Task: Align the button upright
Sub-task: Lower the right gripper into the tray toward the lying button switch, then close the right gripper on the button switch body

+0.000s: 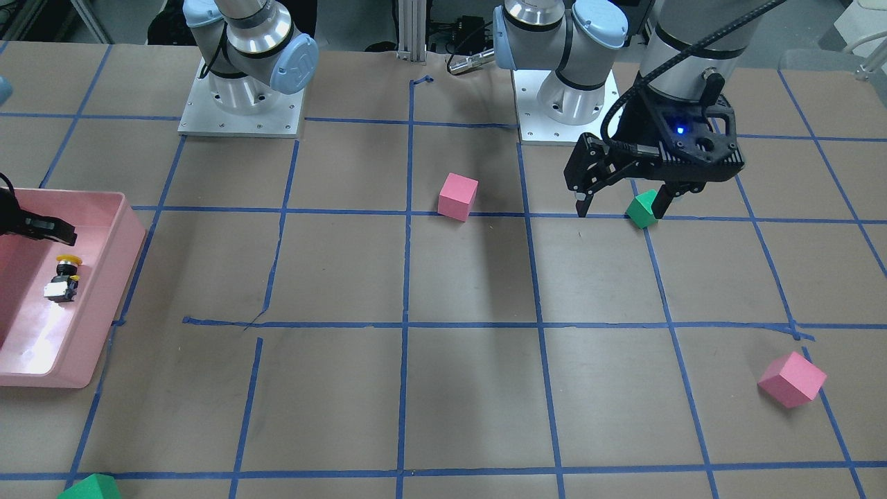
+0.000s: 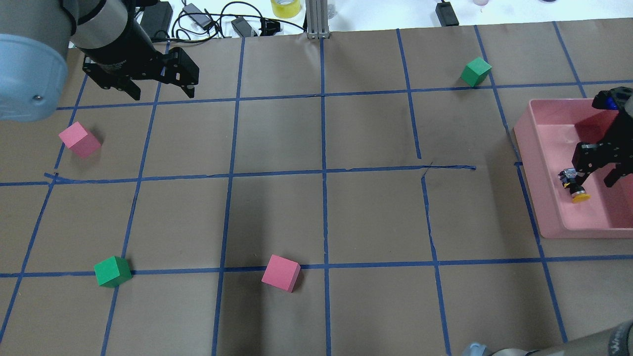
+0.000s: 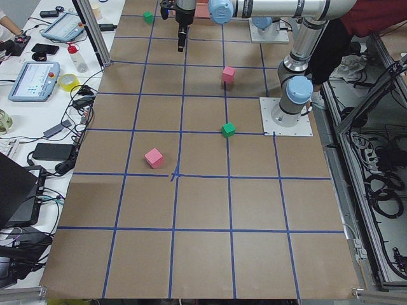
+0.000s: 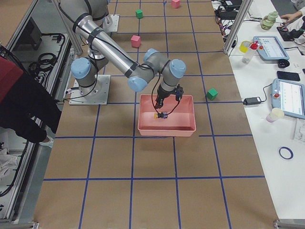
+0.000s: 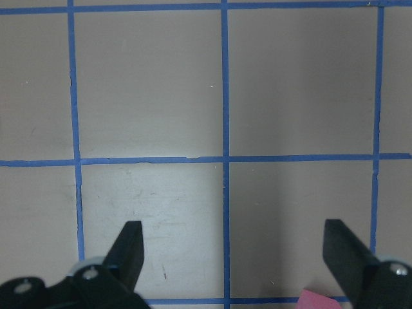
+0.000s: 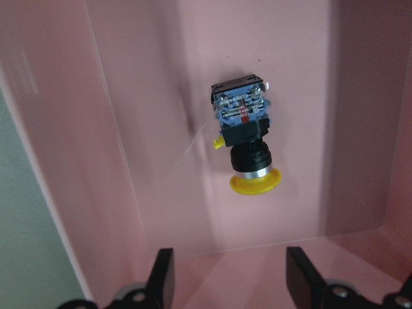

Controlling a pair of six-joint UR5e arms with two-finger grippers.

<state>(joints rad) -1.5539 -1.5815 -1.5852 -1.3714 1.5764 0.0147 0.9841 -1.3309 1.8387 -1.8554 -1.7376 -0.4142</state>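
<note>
Got right gripper [image 6: 230, 264] spread over tipped button [image 6: 244, 138] in tray [image 6: 77, 161], left gripper [image 5: 233, 235] spread too. Looks light, rigid, slick-capped; best pinching black body.

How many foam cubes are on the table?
4. Pink cube far left; green cube near left; second pink cube near centre; second green cube far right, beyond the pink tray. The views agree, so none seems hidden.
</note>
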